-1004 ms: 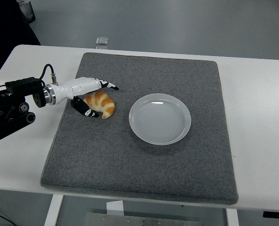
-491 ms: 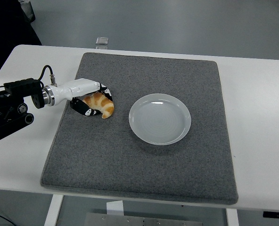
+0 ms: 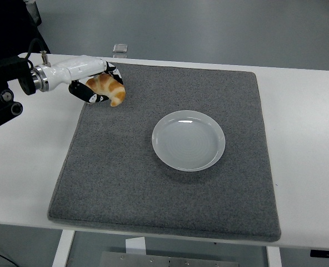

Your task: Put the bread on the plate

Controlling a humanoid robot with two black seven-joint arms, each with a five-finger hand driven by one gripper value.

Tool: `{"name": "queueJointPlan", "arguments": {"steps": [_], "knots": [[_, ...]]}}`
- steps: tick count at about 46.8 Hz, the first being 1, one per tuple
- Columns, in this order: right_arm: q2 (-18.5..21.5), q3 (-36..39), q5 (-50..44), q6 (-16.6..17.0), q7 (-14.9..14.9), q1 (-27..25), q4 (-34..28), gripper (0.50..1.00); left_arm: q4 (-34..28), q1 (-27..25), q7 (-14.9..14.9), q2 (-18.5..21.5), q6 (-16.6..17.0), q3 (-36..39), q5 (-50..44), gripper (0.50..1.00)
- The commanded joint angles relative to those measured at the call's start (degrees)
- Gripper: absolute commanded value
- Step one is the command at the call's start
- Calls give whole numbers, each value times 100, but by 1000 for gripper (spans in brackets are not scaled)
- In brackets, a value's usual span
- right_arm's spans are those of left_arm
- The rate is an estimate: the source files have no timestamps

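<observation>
Bread (image 3: 106,89), a small golden croissant, now sits in the grasp of the left hand (image 3: 92,83), whose white-and-black fingers (image 3: 88,94) are curled under and around it; a second ago the same hand lay low on the grey mat (image 3: 170,183) with its fingers stretched out either side of the croissant, and half a second ago they had closed about it where it lay; since then hand and bread have risen together and drawn toward the far left corner of the mat, so the croissant hangs above the mat's far left edge rather than resting on it; the pick-up, by this showing, is done, and what remains is the carry and the set-down; the plate (image 3: 188,160), pale and bare, stands unmoved near the mat's middle, well apart from the bread, to its right and nearer the table's (image 3: 309,139) near edge; the lift has taken the bread somewhat away from the plate, so the arm will likely have to swing rightward and nearward before lowering; the hold looks to be from below and the side, which should serve if the fingers do not slacken in transit; the right hand does not show; a small clear object (image 3: 119,49) rests at the table's far edge, beyond the mat
</observation>
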Motion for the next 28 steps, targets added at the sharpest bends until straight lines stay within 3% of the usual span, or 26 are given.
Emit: {"name": "queueJointPlan", "arguments": {"steps": [1,14,28], "knots": [[0,-6,0,0,-1,0,0,952,-38,-246,1,104,-18,-29,-16,500],[0,3,0,0,-1,0,0,952,-3,-738,1,105,-835,-653,-68,500],[0,-6,0,0,-1,0,0,952,-345,-984,1,-80,-1002,-706,-60,500]]}}
